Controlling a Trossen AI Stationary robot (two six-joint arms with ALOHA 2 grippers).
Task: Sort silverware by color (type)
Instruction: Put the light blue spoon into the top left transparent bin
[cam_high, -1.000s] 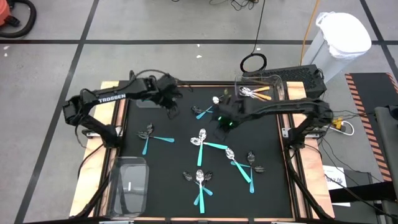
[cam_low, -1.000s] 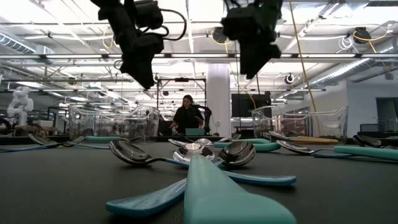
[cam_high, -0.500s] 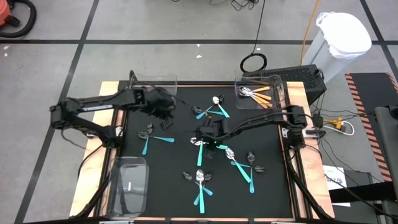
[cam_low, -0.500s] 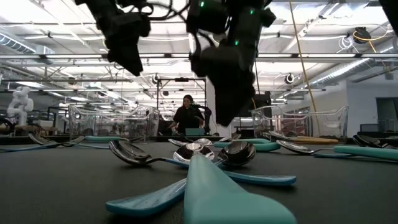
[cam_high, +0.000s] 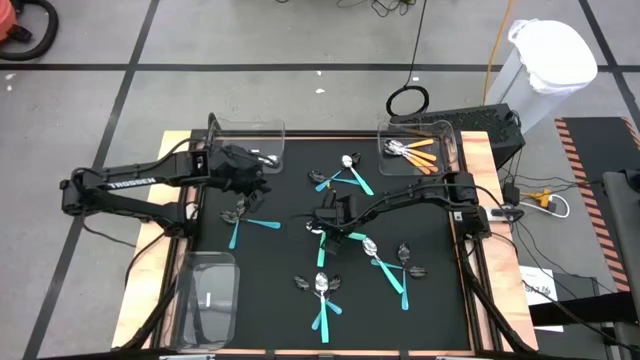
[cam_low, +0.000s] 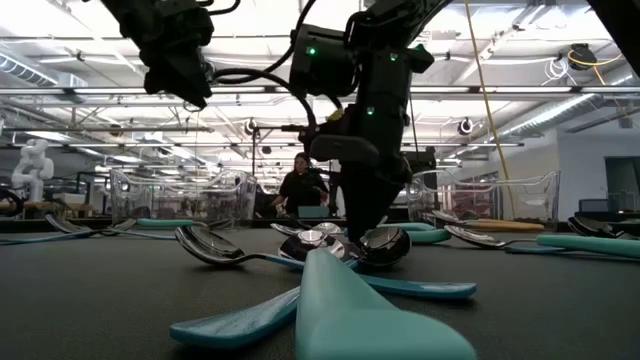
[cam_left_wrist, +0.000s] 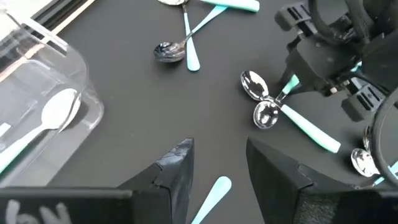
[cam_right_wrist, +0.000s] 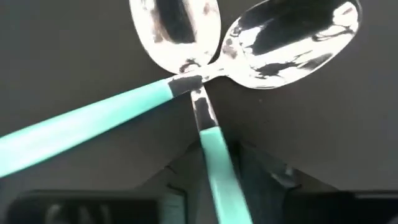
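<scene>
Teal-handled spoons lie in crossed pairs on the black mat. My right gripper (cam_high: 325, 222) is down low over the middle pair (cam_right_wrist: 193, 81). It is open, and one teal handle (cam_right_wrist: 214, 158) runs between its two fingers. My left gripper (cam_high: 252, 180) hovers open above the mat, near the far-left clear bin (cam_high: 245, 135), which holds a spoon (cam_left_wrist: 53, 118). Another teal handle (cam_left_wrist: 212, 190) lies on the mat below the left gripper. Orange-handled pieces (cam_high: 415, 152) lie in the far-right bin. My right gripper comes from above, with one finger (cam_right_wrist: 177, 183) on each side of the teal handle, just behind the spoon's neck. I cannot tell whether the fingers touch it. Both crossed spoons lie flat on the mat.
More teal pairs lie at the far middle (cam_high: 340, 180), left (cam_high: 240, 218), right (cam_high: 392, 265) and near middle (cam_high: 320, 295). A third clear bin (cam_high: 205, 295) sits at the near-left corner. A person (cam_low: 300, 188) is seated in the room beyond the table.
My right gripper has swung from near the far-right bin toward the table's middle and come down over the crossed teal spoons. My left gripper has stayed near the far-left bin, shifting only a little toward the table's left. No spoon has moved.
</scene>
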